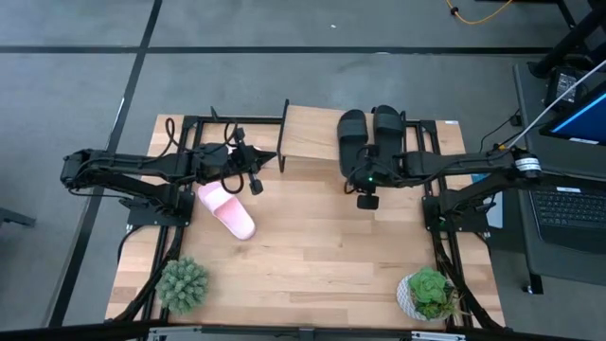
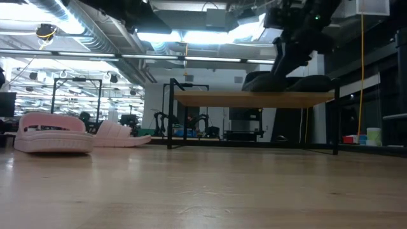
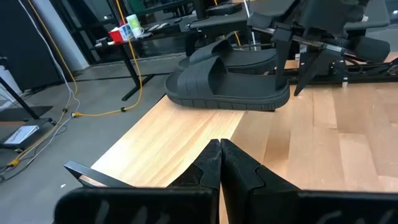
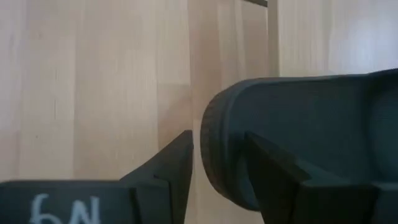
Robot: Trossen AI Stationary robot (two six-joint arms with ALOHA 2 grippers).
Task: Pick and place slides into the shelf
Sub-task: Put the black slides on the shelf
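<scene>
Two black slides point(image 1: 352, 137) point(image 1: 386, 128) lie side by side, soles down, on the shelf's point(image 1: 312, 133) light-wood top board at the far middle of the table. My right gripper point(image 1: 355, 172) is open at the near end of one black slide point(image 4: 311, 124), tipped downward, with one finger outside the sole's rim and one in front of the slide. Two pink slides point(image 1: 227, 213) point(image 2: 54, 132) rest on the tabletop to the left. My left gripper point(image 3: 219, 155) is shut and empty, hovering at the shelf's left end point(image 3: 180, 130) and pointing toward the black slides point(image 3: 227, 84). My right gripper straddles the rounded rim point(image 4: 208, 149) at the black slide's end, coming slanting from above. A strip of tabletop shows between one finger point(image 4: 174, 162) and the rim. The other finger point(image 4: 273, 168) covers the slide; I cannot tell whether it touches. The slide rests on the shelf.
Two potted plants point(image 1: 183, 284) point(image 1: 426, 292) stand at the table's near corners. Bare tabletop point(image 1: 322, 246) lies between them and the shelf. A laptop point(image 1: 568, 204) sits off the table to the right. Black shelf legs point(image 2: 169, 114) stand on the tabletop.
</scene>
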